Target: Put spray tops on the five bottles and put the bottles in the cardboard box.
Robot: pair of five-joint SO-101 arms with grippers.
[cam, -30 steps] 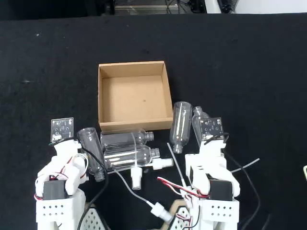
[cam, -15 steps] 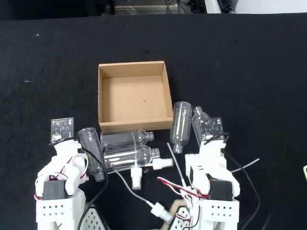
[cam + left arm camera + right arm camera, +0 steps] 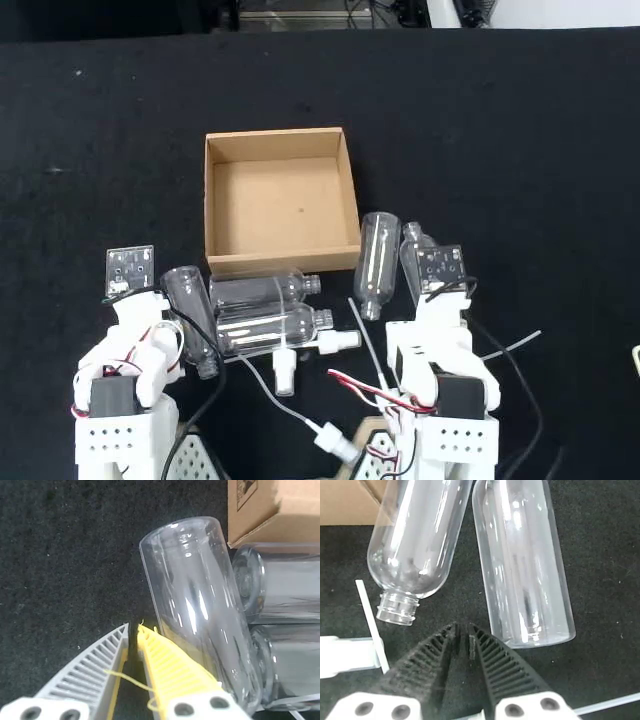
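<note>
High view: the cardboard box (image 3: 282, 264) is a square, open-topped tray of plain brown board on the black, felt-like counter (image 3: 520, 140). Its bare floor shows, and all five bottles lie on their sides outside it. They are clear, smooth plastic cylinders without tops. The upper middle bottle (image 3: 258, 290) lies along the box's near wall, with the lower middle bottle (image 3: 270, 328) just beside it. The leftmost bottle (image 3: 188, 310) lies aslant at their bases. The slanted bottle (image 3: 376, 262) and the rightmost bottle (image 3: 410, 255) lie off the box's near right corner. A white spray top (image 3: 285, 372) with a thin dip tube lies loose below the middle pair, and a second spray top (image 3: 340, 342) lies near it.

In the left wrist view, the left hand (image 3: 133, 630), with one ribbed grey finger and one yellow, is closed on nothing, just beside the leftmost bottle. In the right wrist view, the right hand (image 3: 463, 630), black and ribbed, is likewise closed and empty, near the slanted bottle's threaded neck.
</note>
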